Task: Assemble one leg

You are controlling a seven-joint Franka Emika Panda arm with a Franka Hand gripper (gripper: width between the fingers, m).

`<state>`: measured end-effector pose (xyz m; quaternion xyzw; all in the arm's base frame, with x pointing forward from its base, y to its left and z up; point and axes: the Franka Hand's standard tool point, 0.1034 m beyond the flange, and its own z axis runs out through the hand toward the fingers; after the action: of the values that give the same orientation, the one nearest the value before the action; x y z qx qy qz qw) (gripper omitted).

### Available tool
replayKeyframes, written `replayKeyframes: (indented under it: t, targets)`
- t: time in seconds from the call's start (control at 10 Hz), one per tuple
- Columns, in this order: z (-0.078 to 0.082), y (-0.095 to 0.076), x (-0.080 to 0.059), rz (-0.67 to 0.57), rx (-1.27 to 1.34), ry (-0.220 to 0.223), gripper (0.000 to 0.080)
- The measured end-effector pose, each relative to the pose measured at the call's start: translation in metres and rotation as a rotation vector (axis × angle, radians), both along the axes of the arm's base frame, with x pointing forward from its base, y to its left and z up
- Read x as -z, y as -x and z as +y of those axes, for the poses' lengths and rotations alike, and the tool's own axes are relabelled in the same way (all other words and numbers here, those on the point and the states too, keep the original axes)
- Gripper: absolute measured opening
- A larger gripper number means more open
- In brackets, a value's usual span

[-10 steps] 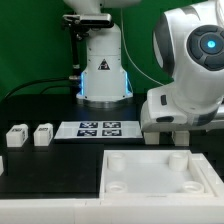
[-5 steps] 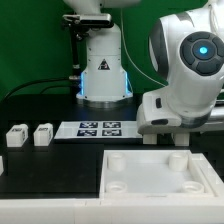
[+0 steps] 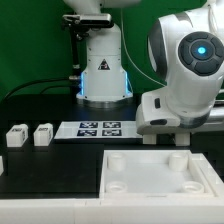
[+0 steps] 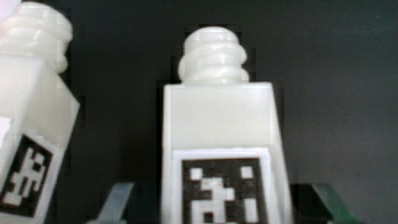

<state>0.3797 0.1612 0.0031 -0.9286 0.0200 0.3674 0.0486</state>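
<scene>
One leg (image 4: pixel 221 130) stands between the claw's (image 4: pixel 222 198) closed fingers.

The arm (image 3: pixel 185 60) comes up from its base (image 3: pixel 103 70) at the back and folds over to the exterior view's right, a blue light glowing on the big joint. The wrist (image 3: pixel 180 108) sits low, aimed downward. At the gripper (image 4: pixel 222 200), both fingers (image 4: pixel 128 198) are closed on a white leg.
</scene>
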Motion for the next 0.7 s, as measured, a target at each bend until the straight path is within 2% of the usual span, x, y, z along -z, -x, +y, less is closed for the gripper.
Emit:
replayKeyframes:
  t: [0.3,0.4,0.7]
  targets:
    - [0.0,-0.003,-0.002,-0.006,0.002,-0.001,0.0287]
    - [-0.002,-0.006,-0.012,0.003,0.001,-0.002,0.0287]
    - [-0.013,-0.018,-0.071,0.009,0.003,-0.003,0.0288]
